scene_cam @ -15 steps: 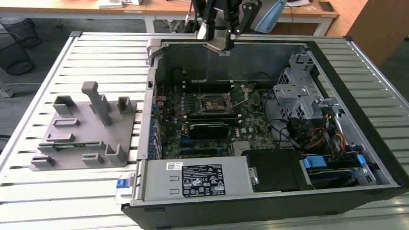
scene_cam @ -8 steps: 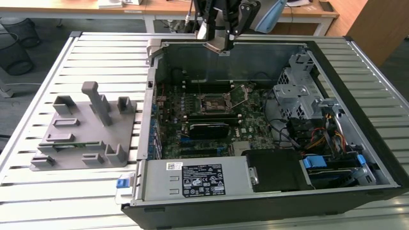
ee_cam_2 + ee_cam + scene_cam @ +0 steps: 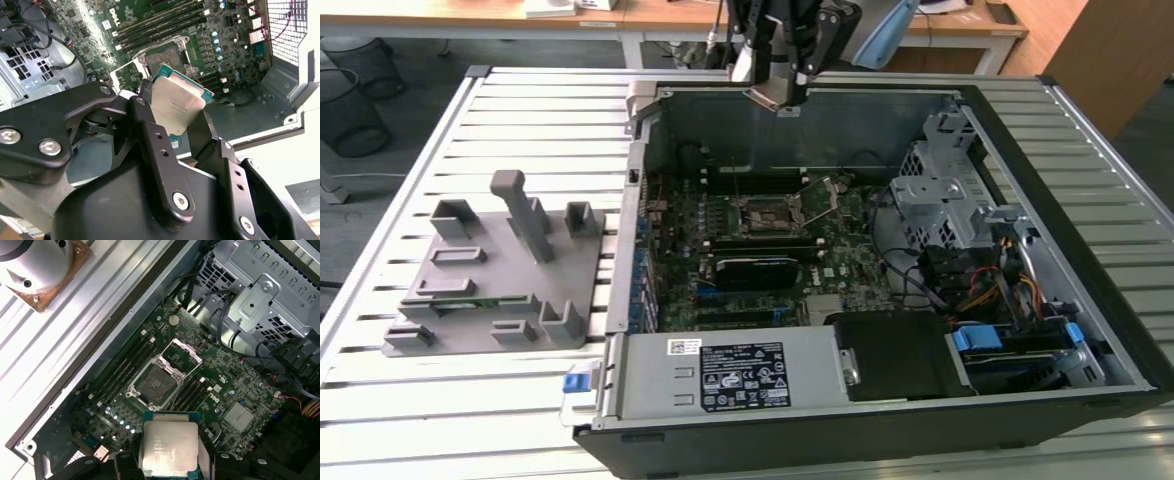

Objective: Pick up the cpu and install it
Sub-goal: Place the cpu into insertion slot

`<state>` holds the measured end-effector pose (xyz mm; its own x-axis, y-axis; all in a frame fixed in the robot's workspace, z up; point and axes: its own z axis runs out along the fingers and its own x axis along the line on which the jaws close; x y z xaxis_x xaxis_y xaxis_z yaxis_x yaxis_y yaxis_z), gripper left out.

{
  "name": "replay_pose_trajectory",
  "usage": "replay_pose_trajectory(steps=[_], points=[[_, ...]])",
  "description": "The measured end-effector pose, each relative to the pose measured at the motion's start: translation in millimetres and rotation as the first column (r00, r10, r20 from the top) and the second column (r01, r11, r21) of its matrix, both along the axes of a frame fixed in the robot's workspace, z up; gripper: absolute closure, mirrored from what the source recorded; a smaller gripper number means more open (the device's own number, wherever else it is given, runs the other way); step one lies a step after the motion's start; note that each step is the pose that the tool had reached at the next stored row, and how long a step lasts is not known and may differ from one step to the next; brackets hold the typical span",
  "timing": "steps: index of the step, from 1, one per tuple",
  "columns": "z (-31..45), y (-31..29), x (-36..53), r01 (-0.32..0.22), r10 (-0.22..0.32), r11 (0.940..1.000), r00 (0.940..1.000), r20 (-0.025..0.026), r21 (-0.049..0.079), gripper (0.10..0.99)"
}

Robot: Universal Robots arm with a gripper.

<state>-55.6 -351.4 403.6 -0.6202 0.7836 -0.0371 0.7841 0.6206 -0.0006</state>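
Note:
The cpu (image 3: 177,102) is a thin square chip with a pale silver top and a green edge. It is pinched by two opposite edges between my gripper's black fingers (image 3: 150,135). In the exterior view my gripper (image 3: 781,97) hangs high over the far wall of the open computer case. In the first wrist view the cpu (image 3: 170,445) sits above the green motherboard, short of the dark metal-framed socket (image 3: 152,382), whose cover frame (image 3: 182,354) stands lifted. The socket (image 3: 767,215) lies mid-board, well below the gripper.
A grey fixture (image 3: 494,270) with upright posts stands on the slatted table at the exterior view's left. Inside the case are a power supply (image 3: 720,370) at the near side, a metal drive cage (image 3: 941,190) with cables at the right, and memory slots (image 3: 117,375) beside the socket.

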Motion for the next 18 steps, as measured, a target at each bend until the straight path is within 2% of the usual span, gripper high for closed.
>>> replay_pose_trajectory(steps=[9, 18], points=[[-0.3, 0.2, 0.0, 0.081, -0.081, 0.9967, 0.9967, 0.0001, -0.001, 0.561], [-0.7, 0.3, 0.0, 0.169, -0.169, 0.9857, 0.9857, 0.0002, -0.002, 0.561]])
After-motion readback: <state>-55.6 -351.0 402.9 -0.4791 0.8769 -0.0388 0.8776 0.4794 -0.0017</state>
